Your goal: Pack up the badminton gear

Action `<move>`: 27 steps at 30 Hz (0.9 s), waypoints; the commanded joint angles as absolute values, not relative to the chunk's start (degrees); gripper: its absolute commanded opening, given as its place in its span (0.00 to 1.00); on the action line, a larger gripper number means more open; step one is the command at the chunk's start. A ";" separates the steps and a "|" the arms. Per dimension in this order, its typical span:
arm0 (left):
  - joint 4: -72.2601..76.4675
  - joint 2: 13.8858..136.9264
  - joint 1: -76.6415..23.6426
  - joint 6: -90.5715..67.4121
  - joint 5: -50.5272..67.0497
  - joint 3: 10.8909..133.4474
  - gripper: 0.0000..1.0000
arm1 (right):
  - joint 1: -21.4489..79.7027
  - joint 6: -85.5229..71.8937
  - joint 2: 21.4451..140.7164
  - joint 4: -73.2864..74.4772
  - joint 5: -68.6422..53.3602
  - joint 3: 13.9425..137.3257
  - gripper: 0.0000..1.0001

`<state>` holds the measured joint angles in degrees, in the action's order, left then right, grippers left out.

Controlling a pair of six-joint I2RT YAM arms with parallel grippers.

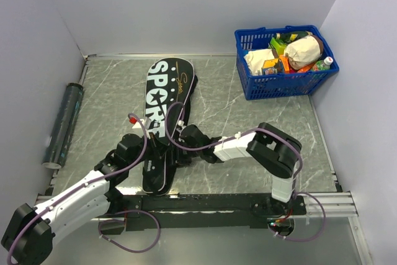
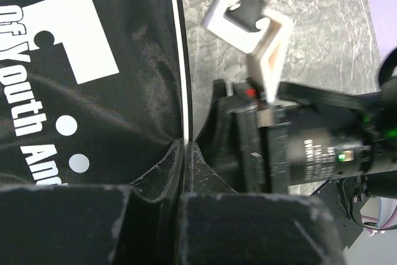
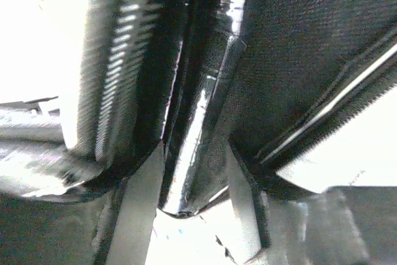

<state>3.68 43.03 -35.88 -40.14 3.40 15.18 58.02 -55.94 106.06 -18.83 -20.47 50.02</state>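
Left wrist view gives the clearest reason for the pose: the left pincer (image 2: 184, 156) is pressed together on the white-piped edge of the black "SPORT" racket bag (image 2: 93, 91), near the bag's end closest to the arms. I judge this hold is meant to anchor the bag so it cannot slide while the other arm works on it. The bag lies flat and lengthwise on the counter (image 1: 248, 116). The right pincer (image 1: 180, 134) reaches in from the bag's right side and meets the same near stretch of edge, just beside the left one. In the right wrist view, its fingers stand apart on either side of a fold of glossy black fabric (image 3: 198, 128) — whether they press on that fold or merely flank it I cannot tell. Two arms on one seam suggests the step in hand is opening or closing the bag's mouth, though no zipper pull can be made out. The dark cylindrical tube (image 1: 62, 125) lies well to the left of the bag against the side wall, not yet packed. No rackets or shuttlecocks show anywhere around the bag; they may be inside, but the fabric hides that. The blue grocery basket (image 1: 279, 86) sits well beyond the bag's far right, out of the way.
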 commanded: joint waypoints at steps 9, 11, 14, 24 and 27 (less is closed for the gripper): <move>5.10 42.71 -36.56 -39.55 4.30 15.73 0.01 | 54.15 -48.25 88.96 1.22 -4.59 46.85 0.64; 5.36 43.76 -36.56 -39.11 4.92 15.82 0.01 | 50.46 -47.29 87.10 1.24 -4.83 45.18 0.67; 6.24 45.26 -36.48 -38.76 6.76 15.38 0.01 | 43.96 -45.97 86.83 0.26 -8.77 44.65 0.68; 10.11 51.32 -38.58 -35.86 13.71 14.41 0.01 | 32.44 -41.57 95.27 0.53 -9.05 57.74 0.70; 10.20 53.26 -40.60 -34.99 14.24 15.03 0.01 | 29.72 -43.15 97.82 -2.54 -10.10 59.58 0.71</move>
<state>7.11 51.48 -38.15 -36.97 9.50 14.37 33.12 -43.33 95.61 0.32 -9.72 56.01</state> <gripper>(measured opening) 0.021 0.701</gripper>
